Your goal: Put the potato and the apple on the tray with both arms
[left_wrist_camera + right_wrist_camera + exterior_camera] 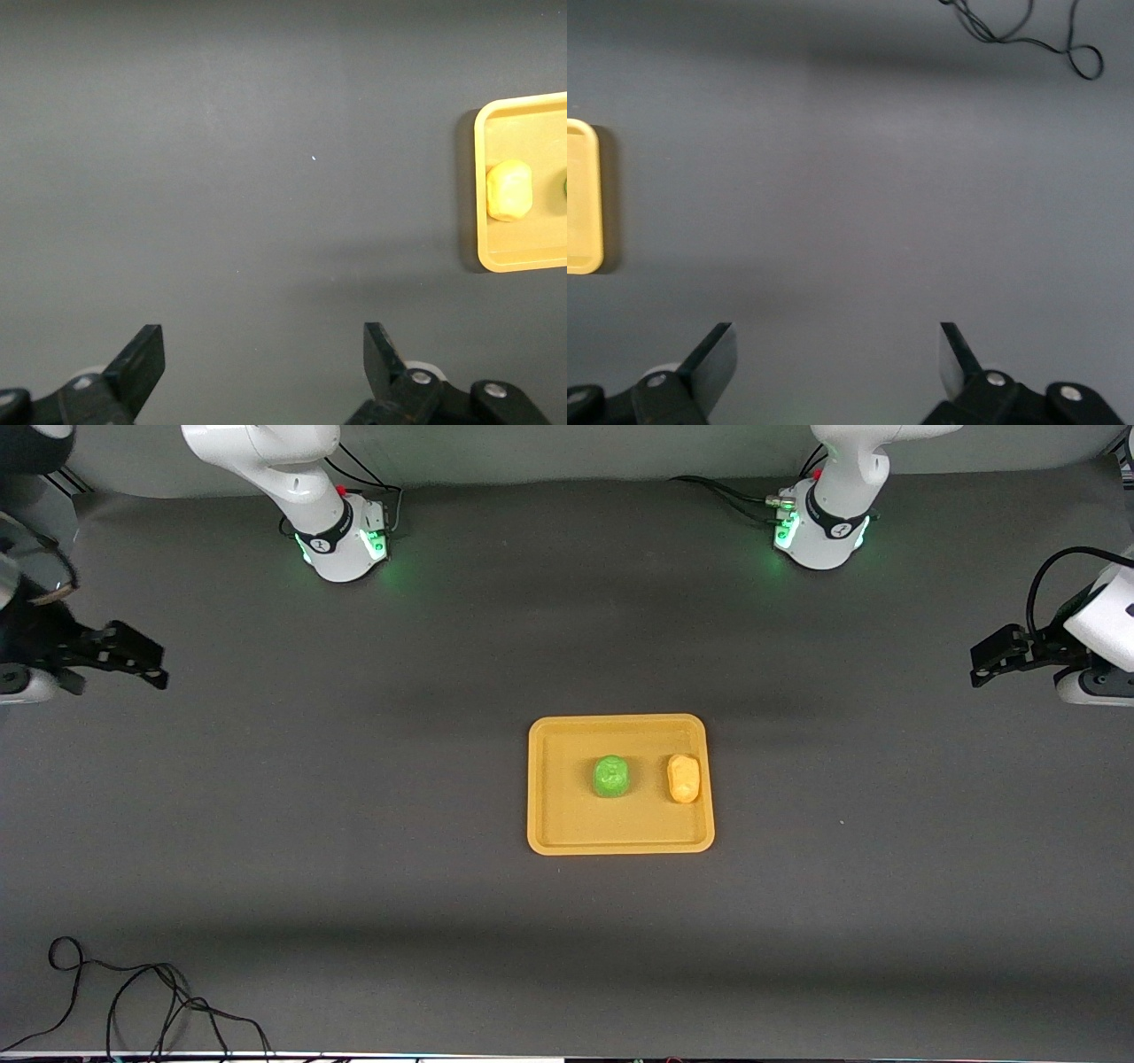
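Observation:
The yellow-orange tray (549,833) lies on the dark table. The green apple (611,776) sits on it near the middle. The yellow-orange potato (683,778) sits on it beside the apple, toward the left arm's end. In the left wrist view the tray (514,252) and potato (508,189) show, with a sliver of the apple (564,185). My left gripper (985,662) is open and empty, up over the bare table at its own end (264,354). My right gripper (146,664) is open and empty over the bare table at the right arm's end (833,354). The tray's edge shows in the right wrist view (583,195).
A loose black cable (133,992) lies at the table edge nearest the front camera, at the right arm's end; it also shows in the right wrist view (1028,35). The two arm bases (341,540) (819,531) stand along the edge farthest from that camera.

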Motion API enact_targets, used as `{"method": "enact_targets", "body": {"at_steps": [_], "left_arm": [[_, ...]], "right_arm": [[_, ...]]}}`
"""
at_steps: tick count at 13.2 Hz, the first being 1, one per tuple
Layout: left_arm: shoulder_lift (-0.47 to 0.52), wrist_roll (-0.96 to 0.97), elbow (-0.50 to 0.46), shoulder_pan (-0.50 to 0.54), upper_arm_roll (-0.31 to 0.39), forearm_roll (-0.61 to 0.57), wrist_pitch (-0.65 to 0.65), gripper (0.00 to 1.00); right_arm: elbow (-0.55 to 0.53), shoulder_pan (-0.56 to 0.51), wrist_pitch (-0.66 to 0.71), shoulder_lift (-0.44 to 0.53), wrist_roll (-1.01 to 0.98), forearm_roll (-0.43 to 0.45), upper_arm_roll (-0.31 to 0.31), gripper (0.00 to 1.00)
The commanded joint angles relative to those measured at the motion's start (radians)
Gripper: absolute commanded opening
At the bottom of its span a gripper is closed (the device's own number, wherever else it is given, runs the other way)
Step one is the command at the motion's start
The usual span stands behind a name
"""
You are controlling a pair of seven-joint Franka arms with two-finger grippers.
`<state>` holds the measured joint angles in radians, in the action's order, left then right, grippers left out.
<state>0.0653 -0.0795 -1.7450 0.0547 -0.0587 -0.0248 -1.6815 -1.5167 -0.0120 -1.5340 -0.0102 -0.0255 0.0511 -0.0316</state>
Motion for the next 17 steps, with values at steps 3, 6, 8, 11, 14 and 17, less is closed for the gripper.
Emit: {"method": "enact_targets", "body": {"at_steps": [3, 6, 8, 11, 14, 17], "left_arm": [[-0.007, -0.016, 0.024, 0.001, 0.0, 0.005, 0.023, 1.0], [-0.006, -0.016, 0.024, 0.001, 0.0, 0.005, 0.034, 1.0], [-0.007, -0.017, 0.025, 0.001, 0.0, 0.005, 0.034, 1.0], [-0.007, -0.031, 0.021, 0.001, 0.002, 0.008, 0.037, 1.0], [-0.007, -0.051, 0.019, 0.002, 0.005, 0.009, 0.069, 1.0], [-0.013, -0.051, 0.022, 0.005, 0.01, 0.009, 0.066, 1.0]], "right_arm": [[-0.036, -0.011, -0.021, 0.015, -0.053, -0.048, 0.068, 1.0], [-0.04, -0.006, -0.021, 0.009, -0.053, -0.06, 0.075, 1.0], [-0.039, -0.006, -0.02, 0.004, -0.053, -0.097, 0.082, 1.0], [-0.037, -0.005, -0.018, 0.006, -0.045, -0.097, 0.082, 1.0], [-0.03, -0.003, -0.018, -0.004, -0.039, -0.097, 0.078, 1.0], [-0.028, -0.005, -0.017, -0.001, -0.037, -0.097, 0.076, 1.0]]}}
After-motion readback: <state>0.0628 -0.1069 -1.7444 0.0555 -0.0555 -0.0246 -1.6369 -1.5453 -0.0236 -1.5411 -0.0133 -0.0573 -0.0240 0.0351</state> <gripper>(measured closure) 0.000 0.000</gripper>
